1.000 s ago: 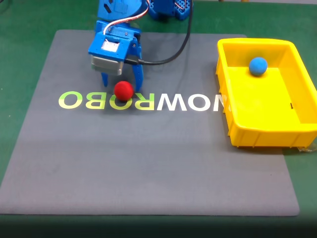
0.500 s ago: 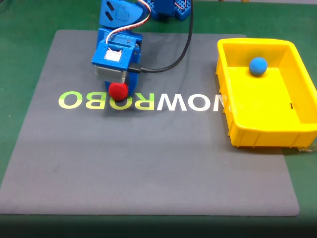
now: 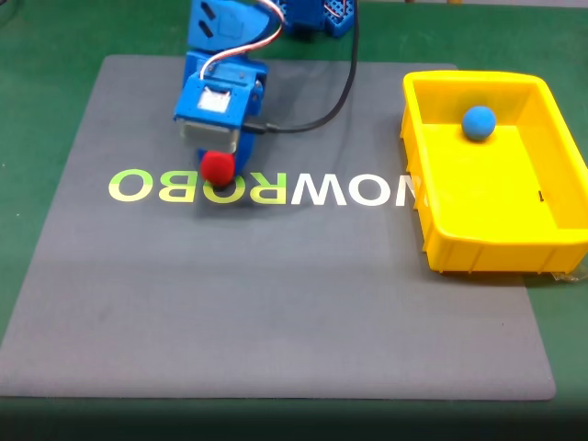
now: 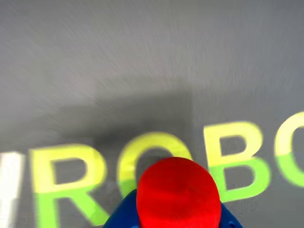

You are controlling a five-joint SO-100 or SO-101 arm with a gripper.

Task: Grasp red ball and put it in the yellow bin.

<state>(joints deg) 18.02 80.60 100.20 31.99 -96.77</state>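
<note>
Blue gripper (image 3: 219, 171) clamped on the red ball (image 3: 218, 167) over the grey mat's (image 3: 276, 303) lettering, yellow bin (image 3: 432, 230) well apart, blue ball (image 3: 479, 122) inside it

Matte red ball (image 3: 218, 167), glossy plastic yellow bin (image 3: 478, 253)

We see a bright blue plastic arm (image 3: 223, 55) with boxy printed shells, one bearing a pale rectangular label and a grey metal-looking block beneath it. A thick black cable (image 3: 322, 96) loops from its side, thin white and red wires arch above, and a lattice-patterned blue base (image 3: 317, 14) sits behind, perhaps perforated.
</note>
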